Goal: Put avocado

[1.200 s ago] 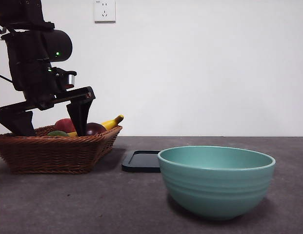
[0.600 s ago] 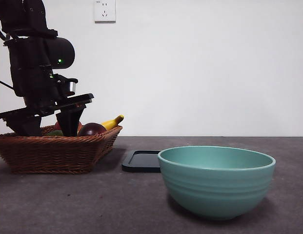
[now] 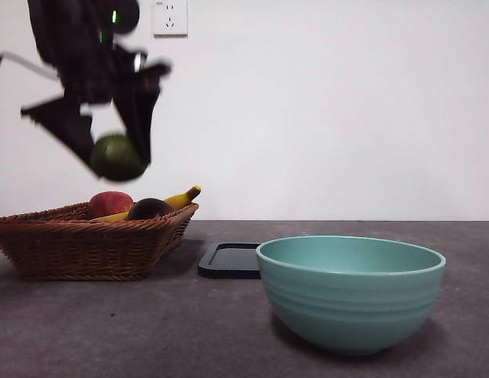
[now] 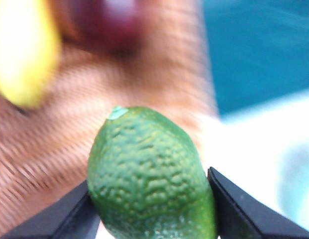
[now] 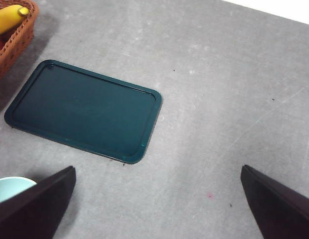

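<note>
At upper left of the front view, the left gripper (image 3: 114,150) pinches the avocado (image 3: 116,157) across its middle, above the basket (image 3: 87,244). Its pebbled skin looks firm, light, grippy. Right gripper (image 5: 156,199) spread wide.

You have a dark grey, faintly speckled table (image 3: 110,331) stretching across the whole front view, with a white wall behind it. Three things rest directly on it. At your left stands a shallow brown woven wicker basket (image 3: 87,244). Just beside the basket, toward the middle, lies a flat dark green rectangular tray with rounded corners and a raised rim (image 5: 84,109). Nearest the front camera, to the right, sits a pale green ribbed ceramic bowl (image 3: 350,295).
</note>
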Action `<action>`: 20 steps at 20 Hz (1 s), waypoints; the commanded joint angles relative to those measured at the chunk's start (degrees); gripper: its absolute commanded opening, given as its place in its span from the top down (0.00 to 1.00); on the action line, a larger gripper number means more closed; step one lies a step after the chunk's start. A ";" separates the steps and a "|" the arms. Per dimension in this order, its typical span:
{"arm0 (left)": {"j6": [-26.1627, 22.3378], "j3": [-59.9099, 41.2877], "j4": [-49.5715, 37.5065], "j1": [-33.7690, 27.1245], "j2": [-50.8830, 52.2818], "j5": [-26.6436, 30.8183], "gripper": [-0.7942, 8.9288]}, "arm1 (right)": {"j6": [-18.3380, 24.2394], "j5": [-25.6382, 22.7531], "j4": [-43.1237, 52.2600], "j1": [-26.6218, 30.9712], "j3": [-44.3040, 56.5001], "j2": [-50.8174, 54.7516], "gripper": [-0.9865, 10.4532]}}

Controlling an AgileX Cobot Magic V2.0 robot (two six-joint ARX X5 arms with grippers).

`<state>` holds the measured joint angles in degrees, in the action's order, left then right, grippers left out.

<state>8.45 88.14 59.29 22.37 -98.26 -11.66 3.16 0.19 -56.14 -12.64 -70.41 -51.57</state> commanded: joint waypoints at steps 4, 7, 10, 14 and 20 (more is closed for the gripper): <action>0.24 1.55 1.14 12.48 2.97 -3.39 0.73 | -0.15 -0.09 0.66 -0.13 -0.83 -0.37 0.29; 0.20 1.44 -0.50 20.96 1.60 -3.39 0.73 | -0.15 -0.07 0.68 -0.13 -0.83 -0.37 0.29; 0.17 1.44 -4.00 26.38 -0.61 -3.39 0.73 | -0.15 -0.07 0.77 -0.13 -0.83 -0.37 0.29; -0.26 1.44 -6.62 30.64 -4.07 -3.37 0.73 | -0.15 -0.09 0.77 -0.13 -0.83 -0.37 0.29; -0.26 1.44 -9.46 33.31 -8.81 -3.37 0.73 | -0.15 -0.09 0.79 -0.13 -0.83 -0.37 0.29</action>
<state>8.45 88.58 50.46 54.87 -105.56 -14.94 3.16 0.19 -55.94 -12.64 -70.41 -51.57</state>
